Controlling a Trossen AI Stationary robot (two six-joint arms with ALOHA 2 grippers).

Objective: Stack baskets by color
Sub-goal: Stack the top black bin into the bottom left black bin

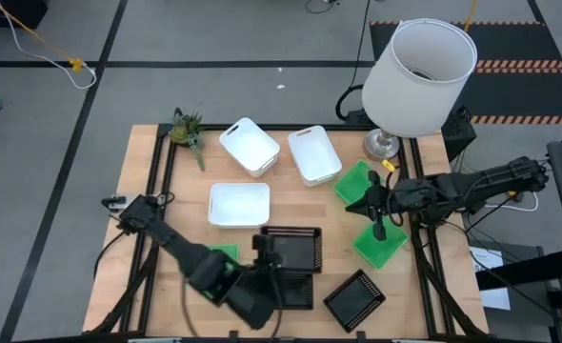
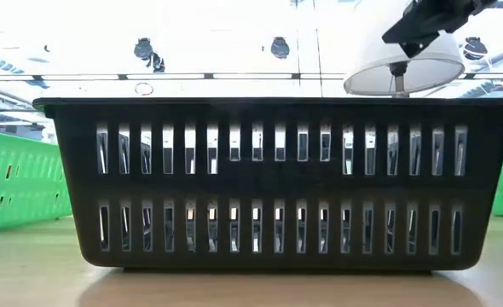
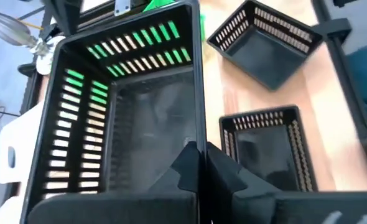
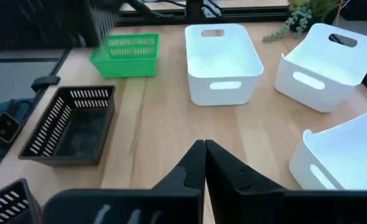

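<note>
My left gripper (image 1: 262, 246) is shut on a black basket (image 3: 127, 124) and holds it above the table's near middle. A second black basket (image 1: 295, 289) stands just below it, and a third (image 1: 354, 297) sits to the right near the front edge. Three white baskets (image 1: 250, 145) (image 1: 313, 152) (image 1: 239, 203) stand on their bottoms at the far middle. One green basket (image 1: 226, 254) lies beside my left arm. Two more (image 1: 355, 179) (image 1: 381, 245) are at the right, where my right gripper (image 4: 203, 155) hangs shut and holds nothing. My left gripper pinches the top rim of one side wall (image 3: 199, 134) of the black basket, one finger inside the basket and one outside. The fingers come slanting down from the table's near left. The basket is lifted clear of the table, its open side up.
A large white lampshade (image 1: 421, 65) on a metal foot stands at the far right corner. A small green plant sprig (image 1: 188, 131) lies at the far left. In the low view a black basket (image 2: 268, 183) stands close in front and hides most of the table.
</note>
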